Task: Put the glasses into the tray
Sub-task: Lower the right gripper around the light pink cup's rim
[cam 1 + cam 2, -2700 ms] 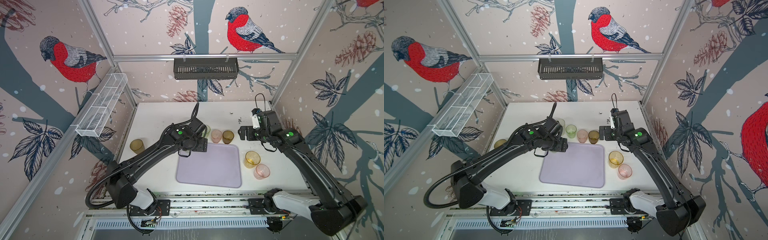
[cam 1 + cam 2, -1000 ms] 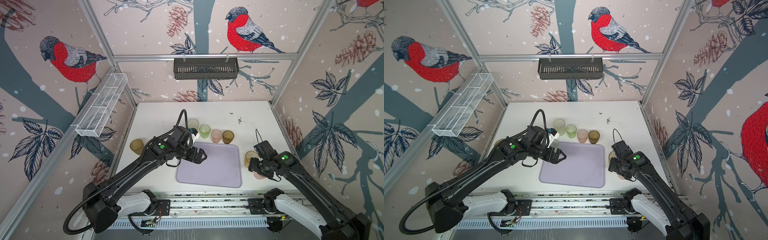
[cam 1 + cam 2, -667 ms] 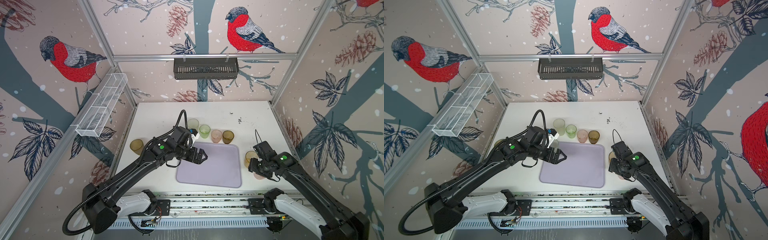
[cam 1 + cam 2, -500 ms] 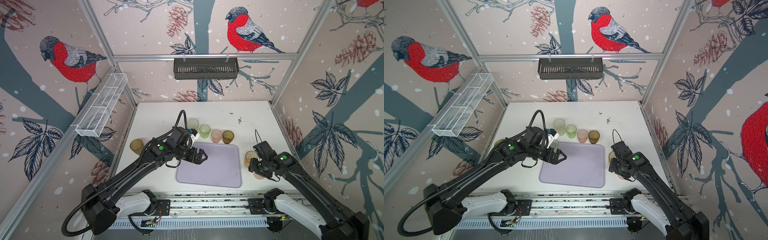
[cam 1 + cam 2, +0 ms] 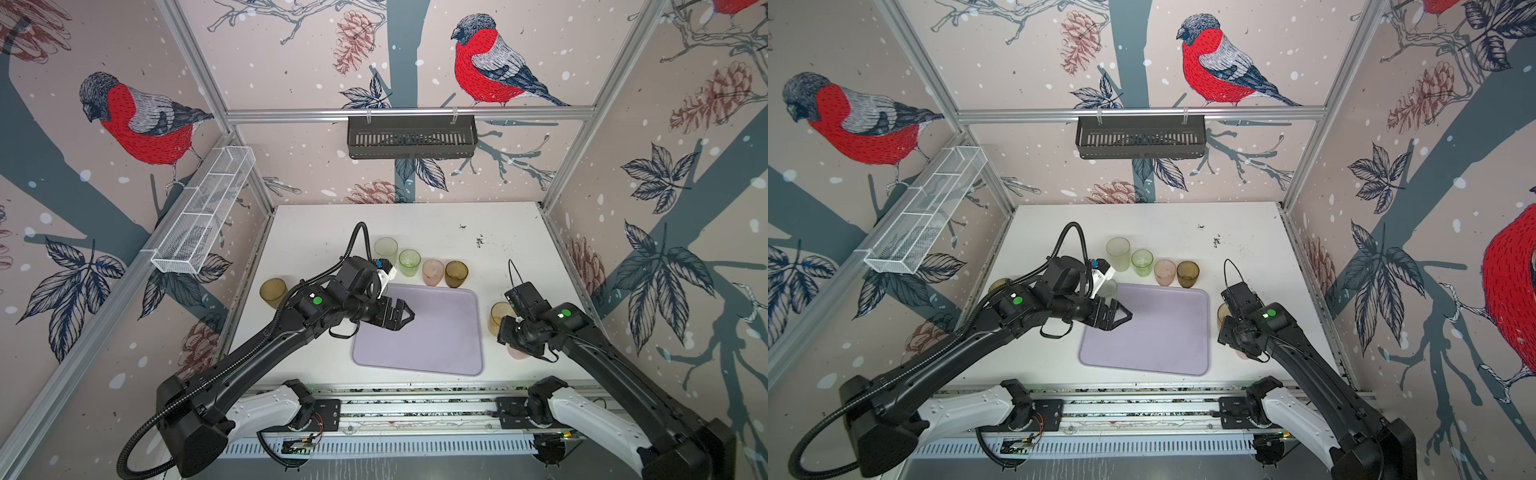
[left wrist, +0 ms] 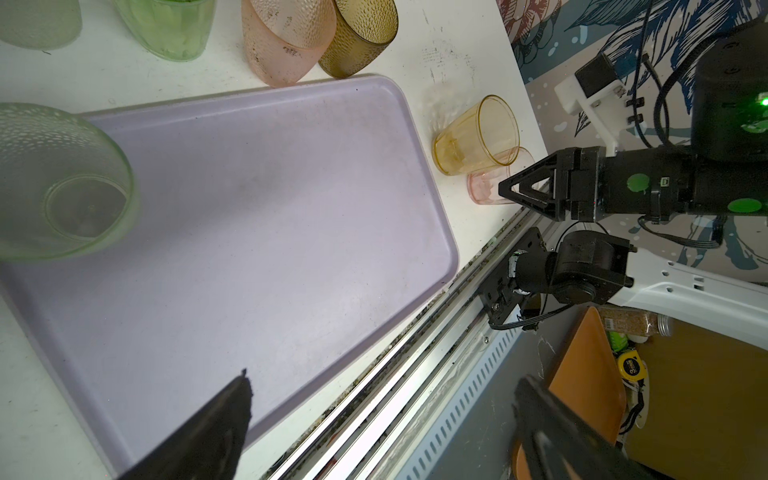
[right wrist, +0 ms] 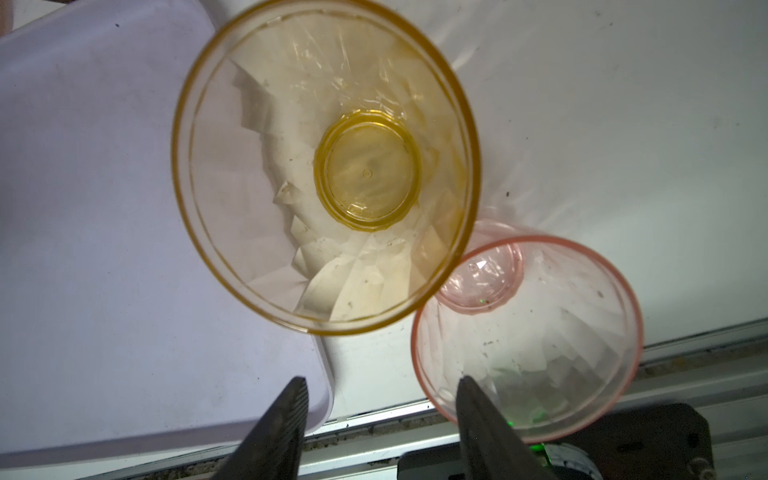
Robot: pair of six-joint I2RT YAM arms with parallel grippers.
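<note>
Your left end effector (image 5: 401, 316) hangs over the left side of the large flat pale lilac plastic tray (image 5: 444, 349), jaws spread wide, nothing between them. Your right end effector (image 7: 380, 399) is down by the tray's right edge, jaws partway apart. One finger (image 7: 478, 415) sits at the rim of the clear pink faceted tumbler (image 7: 528, 332), the other outside it over the tray's near corner. Touching that rim or just clear of it? You can't tell from here, and no pinch shows.

The clear amber faceted tumbler (image 7: 328, 166) stands just beside the pink one on the white surface (image 5: 415, 224), off the tray. One pale green dimpled tumbler (image 6: 62, 178) stands on the tray at its far left corner.

Behind the tray's far edge runs a row: tall frosted whitish tumbler (image 5: 385, 249), bright green tumbler (image 5: 409, 262), peach dimpled tumbler (image 5: 433, 272), brown dimpled tumbler (image 5: 456, 274). An olive-brown tumbler (image 5: 273, 292) stands alone, well to the left.

In both top views the right arm covers its own fingertips and most of the pink tumbler, and the left wrist hides much of the pale green one.
</note>
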